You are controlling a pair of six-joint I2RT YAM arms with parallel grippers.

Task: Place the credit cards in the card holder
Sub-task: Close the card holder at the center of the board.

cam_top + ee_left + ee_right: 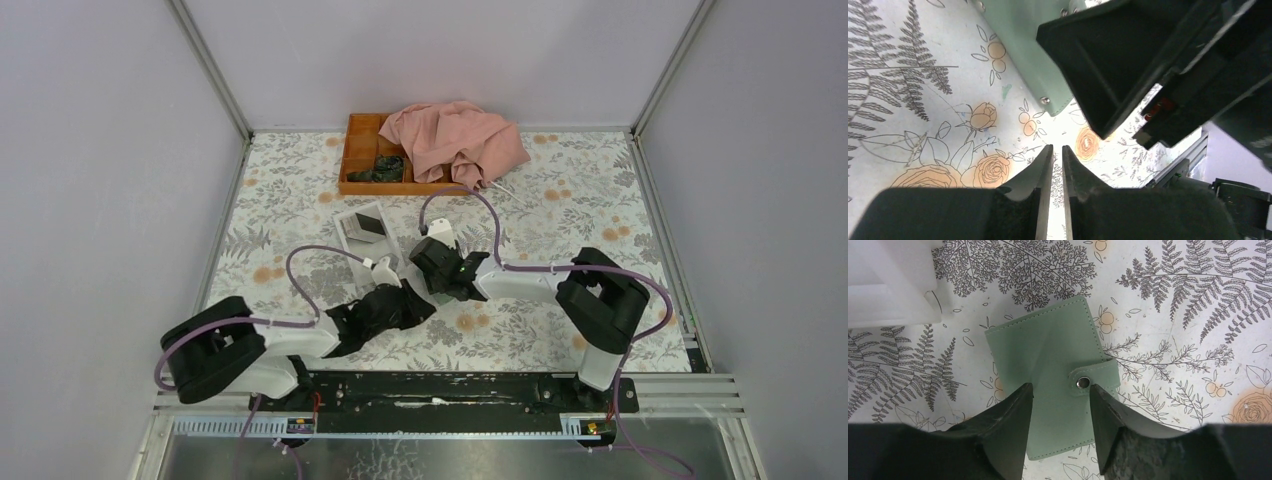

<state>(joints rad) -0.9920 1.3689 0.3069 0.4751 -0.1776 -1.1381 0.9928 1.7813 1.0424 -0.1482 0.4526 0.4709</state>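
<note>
I'm looking down the right wrist camera and the card holder (1048, 350) is lying flat and folded shut on the floral worktop (1173, 315), around the middle of it, just to the near right of the white box (888, 285). The right gripper (1060, 390) is hanging over the holder's near end with its jaws apart, gripping nothing, one finger over each side of the case. On the other side, the left gripper (1057, 150) is showing me jaws nearly closed, only a thin slit between them and nothing in it, sitting just near the holder's riveted corner. I'm reading this case as light, thin and soft-skinned, stitched like faux leather, so I'm expecting it to slide on the smooth printed surface rather than lift cleanly. A strap (1098, 374) with a metal snap (1083, 383) is holding it closed, and that is where I'm judging the hold has to go: pinching the strap's free edge with one arm while the other is pressing the body down. Grabbing the flat face is likely just pushing it around. I'm not seeing the credit cards in any view at present.
</note>
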